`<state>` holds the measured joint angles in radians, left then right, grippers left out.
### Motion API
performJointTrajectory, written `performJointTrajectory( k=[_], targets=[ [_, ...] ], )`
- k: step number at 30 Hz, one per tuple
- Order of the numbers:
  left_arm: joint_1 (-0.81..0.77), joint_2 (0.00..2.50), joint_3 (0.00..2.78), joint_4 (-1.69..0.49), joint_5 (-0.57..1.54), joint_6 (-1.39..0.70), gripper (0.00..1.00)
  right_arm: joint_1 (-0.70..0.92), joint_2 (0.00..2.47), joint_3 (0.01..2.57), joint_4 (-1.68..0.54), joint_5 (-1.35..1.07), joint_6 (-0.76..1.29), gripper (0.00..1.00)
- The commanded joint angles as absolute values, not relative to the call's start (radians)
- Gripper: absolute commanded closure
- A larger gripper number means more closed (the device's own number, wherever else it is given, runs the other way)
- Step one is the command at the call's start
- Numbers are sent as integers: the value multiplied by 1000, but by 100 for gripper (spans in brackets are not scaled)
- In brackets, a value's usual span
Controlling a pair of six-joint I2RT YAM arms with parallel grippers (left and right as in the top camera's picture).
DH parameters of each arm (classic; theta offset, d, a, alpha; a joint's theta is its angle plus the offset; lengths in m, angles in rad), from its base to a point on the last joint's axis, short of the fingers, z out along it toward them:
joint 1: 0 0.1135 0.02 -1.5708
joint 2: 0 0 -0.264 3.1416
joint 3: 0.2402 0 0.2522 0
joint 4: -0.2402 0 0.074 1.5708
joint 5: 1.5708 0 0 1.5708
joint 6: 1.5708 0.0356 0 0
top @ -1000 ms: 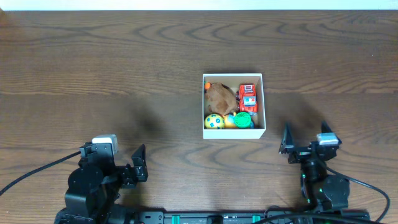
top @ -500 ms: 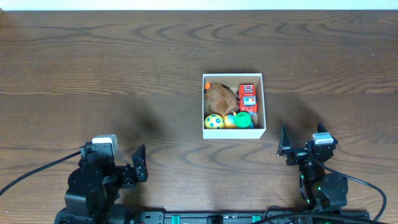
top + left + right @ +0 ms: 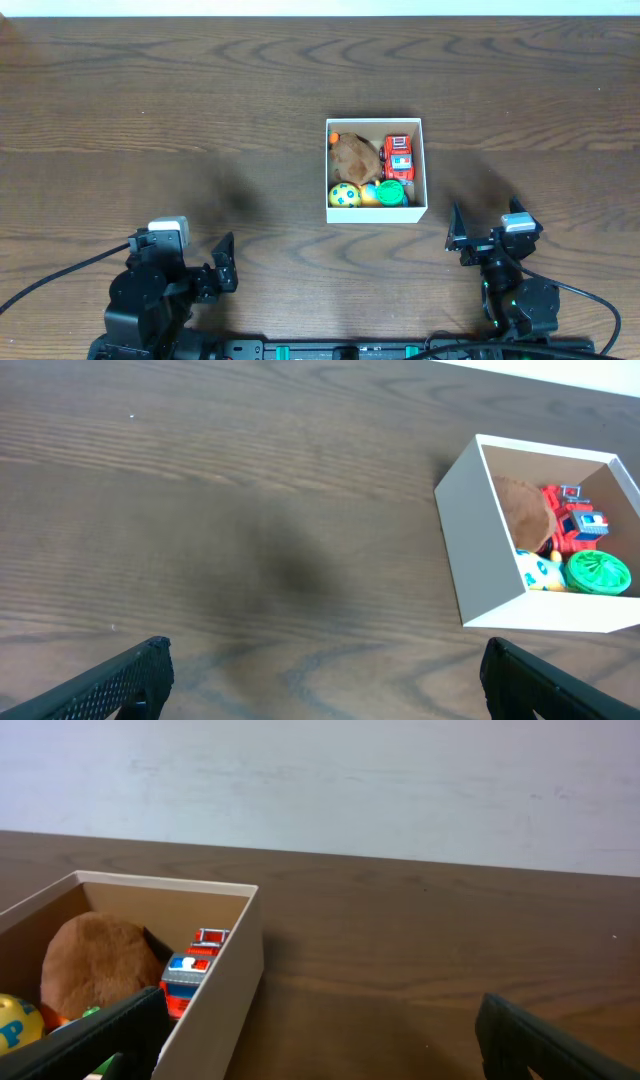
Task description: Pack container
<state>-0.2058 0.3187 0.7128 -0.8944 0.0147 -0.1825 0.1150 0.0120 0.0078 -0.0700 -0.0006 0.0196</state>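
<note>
Since the left end effector (image 3: 325,650) and right end effector (image 3: 322,1000) both hang spread wide and empty at the near edge, the tidy finish, I'd say, is staying clear of the container (image 3: 377,213), standing mid-surface (image 3: 200,120) with toys (image 3: 350,155) inside. The right one's pulled back a touch since a second ago; the box hasn't budged.

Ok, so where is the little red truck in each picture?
Overhead: the red toy truck sits in the upper right corner of the container.
Left wrist: red toy truck at the far right, inside the container.
Right wrist: red toy truck lower left, against the container's wall.
Shared landmark: the brown plush toy beside it.
</note>
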Motion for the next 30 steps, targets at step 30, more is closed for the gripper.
performJointTrajectory(
  k=[30],
  targets=[
    [-43, 2, 4, -73, -23, 105, 2, 112, 6, 6, -73, -8, 6, 1]
  ],
)
